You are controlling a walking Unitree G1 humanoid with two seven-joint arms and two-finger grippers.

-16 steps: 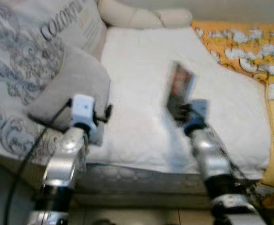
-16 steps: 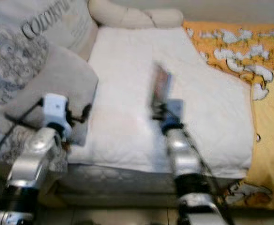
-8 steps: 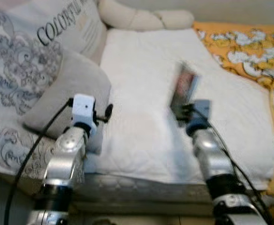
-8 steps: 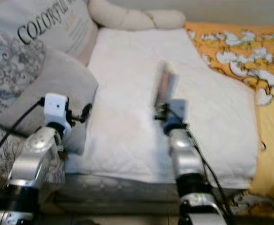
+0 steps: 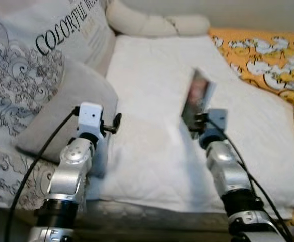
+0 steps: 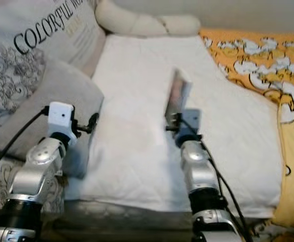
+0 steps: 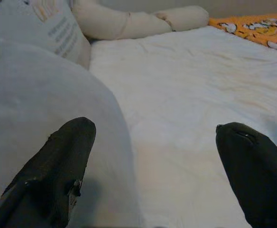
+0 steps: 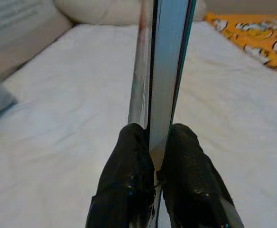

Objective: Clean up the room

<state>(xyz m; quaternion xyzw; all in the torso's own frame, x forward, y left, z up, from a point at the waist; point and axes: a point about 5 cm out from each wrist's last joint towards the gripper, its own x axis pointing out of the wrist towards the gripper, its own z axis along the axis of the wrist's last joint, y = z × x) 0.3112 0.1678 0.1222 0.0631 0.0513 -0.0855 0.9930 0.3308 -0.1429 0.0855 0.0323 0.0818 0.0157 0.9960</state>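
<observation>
The right gripper (image 8: 150,164) is held up over the white quilt (image 5: 152,101) that covers the bed, and its two black fingers (image 8: 126,175) are pinched tight on the lower edge of a thin book (image 5: 197,97). The book stands upright and slightly tilted above the quilt, lifted clear of it, with its cover picture too blurred to read; in the right wrist view its edge runs straight up from between the fingers. In the head views the book sits just right of centre, roughly at 2 o'clock from the middle of the quilt.

The left gripper (image 7: 152,166) hovers at about 9 o'clock from the quilt's middle, beside a plain grey pillow (image 5: 71,106). Its fingers (image 7: 58,171) are spread wide apart and hold nothing; one of them lies over the grey pillow's curve, the other over the quilt, though whether either touches the fabric cannot be told.

Behind the grey pillow, at 10 o'clock, leans a large patterned cushion (image 5: 31,55) with scroll ornaments and the printed word "COLORFUL". At 12 o'clock, along the far end of the quilt, lies a cream bolster (image 5: 157,22). At 2 to 3 o'clock, just beside the quilt, an orange sheet with white shapes (image 5: 268,55) covers the rest of the bed
</observation>
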